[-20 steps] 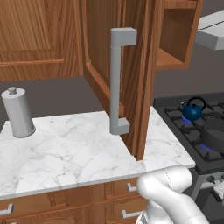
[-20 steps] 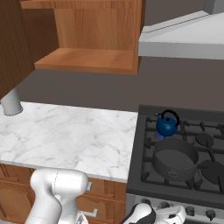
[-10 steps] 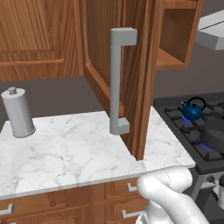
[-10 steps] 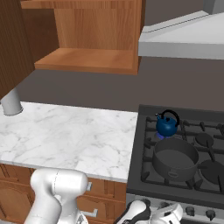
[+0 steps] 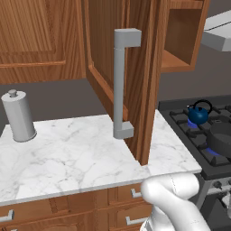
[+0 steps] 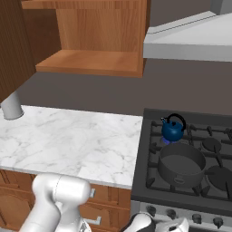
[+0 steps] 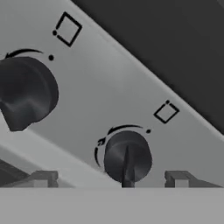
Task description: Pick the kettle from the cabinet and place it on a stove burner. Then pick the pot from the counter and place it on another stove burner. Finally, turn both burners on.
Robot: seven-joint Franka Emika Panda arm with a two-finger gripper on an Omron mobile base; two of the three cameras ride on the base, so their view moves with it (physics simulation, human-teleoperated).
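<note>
The glossy blue kettle (image 6: 172, 130) and wide dark pot (image 6: 181, 163) sit on lit stove burners (image 5: 212, 150) above the gripper (image 7: 109, 178), whose jaws frame a dark knob (image 7: 127, 158) untouched (nearly finished, I'd say).

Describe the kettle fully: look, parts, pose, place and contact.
The kettle is small, round and glossy blue, with a thin black arched handle and a black lid knob. It stands upright on the black grate of a rear burner of the cooktop, a blue flame glowing beneath. Just in front sits the dark pot. Nothing else touches the kettle.
</note>
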